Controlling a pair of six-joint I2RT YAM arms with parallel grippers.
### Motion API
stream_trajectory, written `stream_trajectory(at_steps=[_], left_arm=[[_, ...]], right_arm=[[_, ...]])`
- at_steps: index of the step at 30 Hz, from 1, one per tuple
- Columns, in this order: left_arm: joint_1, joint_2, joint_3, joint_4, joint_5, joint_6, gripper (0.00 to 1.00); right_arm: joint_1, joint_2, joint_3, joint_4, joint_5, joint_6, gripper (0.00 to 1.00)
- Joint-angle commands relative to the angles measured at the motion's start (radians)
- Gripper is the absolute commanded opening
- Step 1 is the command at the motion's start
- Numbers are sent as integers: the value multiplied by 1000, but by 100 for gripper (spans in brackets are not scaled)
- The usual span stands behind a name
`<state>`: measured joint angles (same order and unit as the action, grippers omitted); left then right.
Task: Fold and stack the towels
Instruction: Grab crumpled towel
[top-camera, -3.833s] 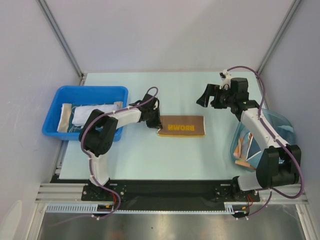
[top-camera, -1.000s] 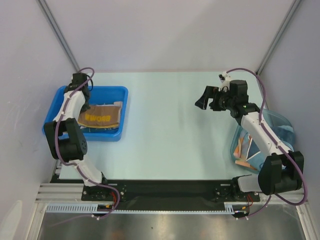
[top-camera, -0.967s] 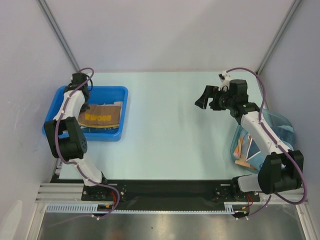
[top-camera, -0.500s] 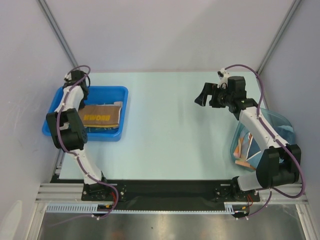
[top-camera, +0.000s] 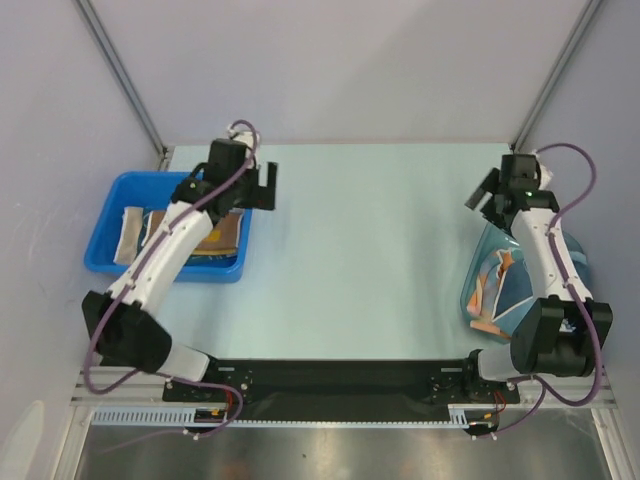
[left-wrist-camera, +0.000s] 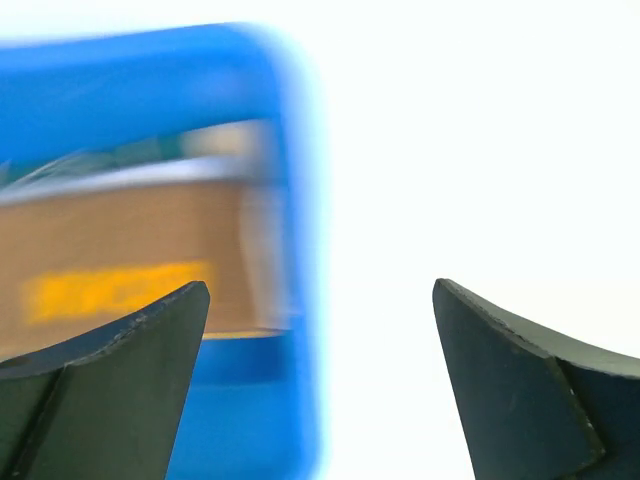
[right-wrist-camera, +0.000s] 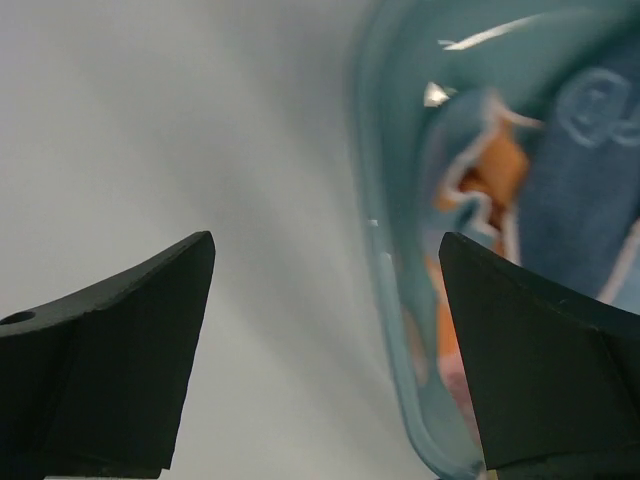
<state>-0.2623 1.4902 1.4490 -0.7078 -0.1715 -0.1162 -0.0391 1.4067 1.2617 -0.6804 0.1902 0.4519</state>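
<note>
Brown towel (left-wrist-camera: 120, 245) half hidden in blue bin (top-camera: 110, 262) | left jaws released | right jaws released

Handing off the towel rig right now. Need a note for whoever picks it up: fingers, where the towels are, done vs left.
Left gripper: fingers open, empty, above the right wall of the blue bin.
Right gripper: fingers open, empty, above the left rim of the clear tub.
Towels: the folded brown towel lies in the blue bin on top of other cloths, with a pale towel at the bin's left. An orange towel and a blue towel sit crumpled in the tub.
Done: brown towel folded and stacked.
Left: the tub's towels, probably the right arm's next pick.
</note>
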Motion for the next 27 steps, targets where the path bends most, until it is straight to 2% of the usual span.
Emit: stream_trajectory(at_steps=[1, 5, 10, 18, 21, 23, 24, 25, 27], left_arm=[[-136, -160, -73, 97, 128, -40, 100], [-160, -277, -194, 212, 279, -102, 100], [-158, -260, -190, 197, 395, -128, 100], [-160, -243, -245, 212, 371, -132, 98], [-160, -234, -253, 208, 366, -140, 95], [-160, -234, -259, 215, 360, -138, 91], [-160, -231, -260, 217, 357, -138, 90], [-160, -229, -259, 217, 356, -138, 89], [-161, -226, -260, 226, 368, -137, 87]], right_arm=[[-108, 0, 9, -197, 267, 149, 100], [-188, -12, -94, -216, 328, 270, 99], [-258, 8, -211, -143, 305, 366, 92], [-314, 155, -226, 16, 275, 363, 87], [-320, 195, -220, 28, 304, 355, 79], [-327, 209, -219, 44, 298, 338, 52], [-329, 212, -214, 42, 304, 335, 24], [-328, 203, -203, 33, 308, 332, 11], [-328, 189, -188, 25, 307, 315, 0]])
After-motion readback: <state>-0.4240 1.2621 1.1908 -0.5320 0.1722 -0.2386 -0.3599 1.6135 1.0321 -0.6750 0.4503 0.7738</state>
